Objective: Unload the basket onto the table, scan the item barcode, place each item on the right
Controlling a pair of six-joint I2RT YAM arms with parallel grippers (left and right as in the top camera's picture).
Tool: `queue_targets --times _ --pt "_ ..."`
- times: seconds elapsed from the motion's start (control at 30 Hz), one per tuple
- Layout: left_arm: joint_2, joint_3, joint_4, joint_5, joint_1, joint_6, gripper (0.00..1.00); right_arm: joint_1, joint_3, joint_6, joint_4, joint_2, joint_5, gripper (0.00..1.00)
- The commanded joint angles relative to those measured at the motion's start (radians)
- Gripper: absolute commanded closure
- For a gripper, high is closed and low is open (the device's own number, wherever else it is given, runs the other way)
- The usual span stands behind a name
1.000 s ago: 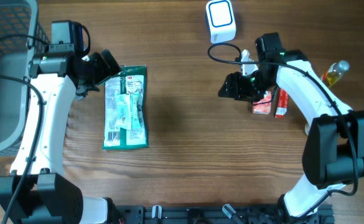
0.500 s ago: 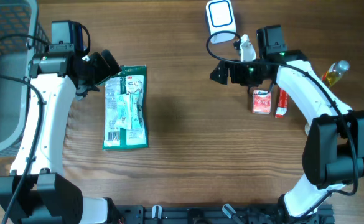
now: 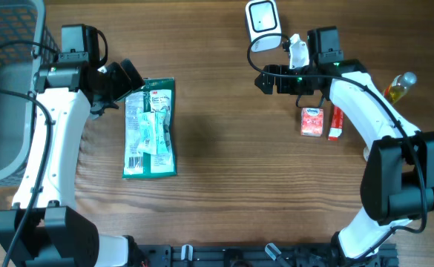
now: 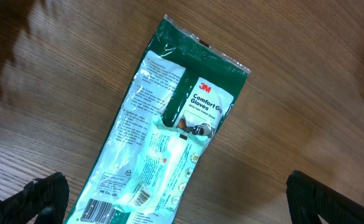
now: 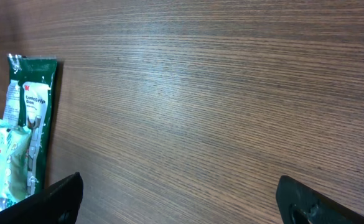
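Having released the red box (image 3: 312,122), right tool (image 3: 263,80) stands spread.

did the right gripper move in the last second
Yes. The right gripper has pulled away from the red carton, moving up the overhead view toward the white scanner.

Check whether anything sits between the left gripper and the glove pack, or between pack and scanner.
Nothing visible blocks the left gripper, open at the glove pack's top-left corner. Between pack and scanner lies bare table; the open right gripper hangs just beside the scanner and may crowd the approach.
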Motion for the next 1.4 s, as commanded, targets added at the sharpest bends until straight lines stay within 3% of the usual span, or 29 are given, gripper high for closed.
queue_targets --times 0.0,0.17,0.23,0.33,0.37,0.4,0.47,0.57,0.6,0.67,0.73,0.8,0.87,0.97,1.13,1.17,1.27,1.37 --pt "-0.001 0.003 0.000 0.001 0.004 0.019 0.00 -0.001 0.003 -0.011 0.006 -0.013 0.011 0.00" --pt "-0.001 0.003 0.000 0.001 0.004 0.019 0.00 -0.001 0.003 0.036 0.020 -0.013 0.010 0.00" --pt "-0.001 0.003 0.000 0.001 0.004 0.019 0.00 -0.001 0.003 0.271 0.030 -0.013 0.010 0.01" --pt "-0.001 0.003 0.000 0.001 0.004 0.019 0.00 -0.001 0.003 0.964 0.033 -0.013 0.000 0.00" --pt "-0.001 0.003 0.000 0.001 0.004 0.019 0.00 -0.001 0.003 1.093 0.049 -0.013 -0.012 0.00" --pt "-0.001 0.003 0.000 0.001 0.004 0.019 0.00 -0.001 0.003 1.106 0.053 -0.013 0.000 0.00" --pt "-0.001 0.003 0.000 0.001 0.004 0.019 0.00 -0.002 0.003 1.009 0.006 -0.013 0.048 0.00" --pt "-0.001 0.003 0.000 0.001 0.004 0.019 0.00 0.034 0.002 0.541 -0.014 -0.013 -0.091 0.01" --pt "-0.001 0.003 0.000 0.001 0.004 0.019 0.00 0.074 0.002 0.362 -0.019 -0.011 -0.150 0.13" --pt "-0.001 0.003 0.000 0.001 0.004 0.019 0.00 0.189 0.002 0.200 -0.026 -0.011 -0.164 0.21" --pt "-0.001 0.003 0.000 0.001 0.004 0.019 0.00 0.288 0.002 0.183 0.017 -0.007 -0.156 0.32" --pt "-0.001 0.003 0.000 0.001 0.004 0.019 0.00 0.465 0.002 0.217 0.201 0.011 -0.093 0.38" --pt "-0.001 0.003 0.000 0.001 0.004 0.019 0.00 0.566 0.002 0.275 0.297 0.040 0.006 0.31" --pt "-0.001 0.003 0.000 0.001 0.004 0.019 0.00 0.648 0.002 0.312 0.403 0.108 0.011 0.32" --pt "-0.001 0.003 0.000 0.001 0.004 0.019 0.00 0.656 0.002 0.374 0.500 0.221 0.028 0.32" --pt "-0.001 0.003 0.000 0.001 0.004 0.019 0.00 0.656 0.002 0.376 0.530 0.241 0.028 0.35" --pt "-0.001 0.003 0.000 0.001 0.004 0.019 0.00 0.656 0.002 0.410 0.576 0.288 0.030 0.57" --pt "-0.001 0.003 0.000 0.001 0.004 0.019 0.00 0.657 0.002 0.481 0.604 0.305 0.071 0.61"
